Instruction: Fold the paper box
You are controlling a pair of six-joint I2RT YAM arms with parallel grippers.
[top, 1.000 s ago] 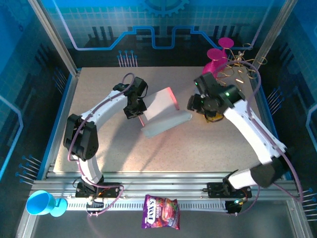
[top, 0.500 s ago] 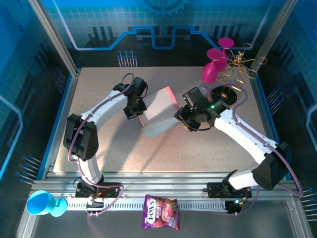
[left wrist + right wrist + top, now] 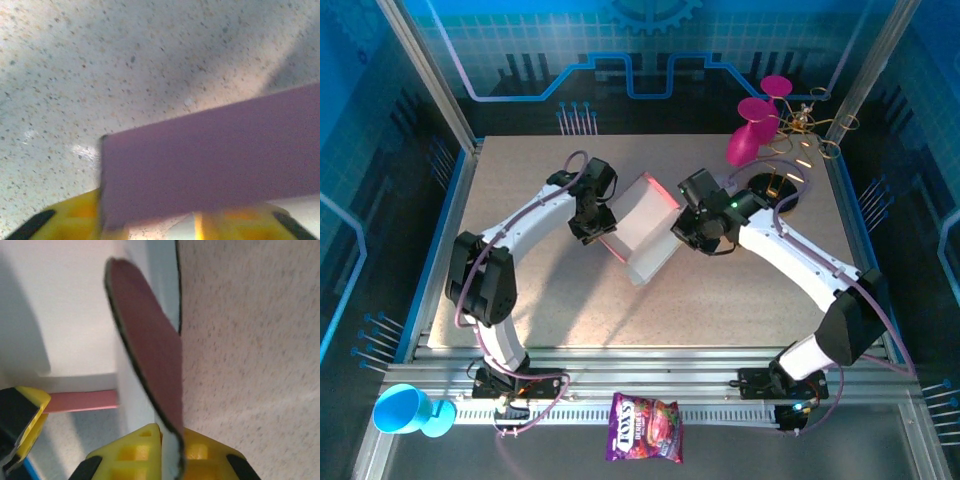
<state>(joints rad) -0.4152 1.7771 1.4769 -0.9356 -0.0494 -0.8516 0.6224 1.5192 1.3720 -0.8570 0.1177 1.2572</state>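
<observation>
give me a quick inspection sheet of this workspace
surface: speckled table
job's things: box partly folded, one panel raised, whitish inside up
clutter: two magenta cups and gold wire at far right; snack bag and blue cup on the near ledge
grippers: left gripper at the box's left edge, open or shut unclear; right gripper shut on a box flap
cables: purple cable along each arm
surroundings: blue printed walls, metal frame

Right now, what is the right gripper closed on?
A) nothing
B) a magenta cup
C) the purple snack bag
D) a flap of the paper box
D: the right gripper pinches a thin flap of the paper box, seen close up in the right wrist view.
</observation>
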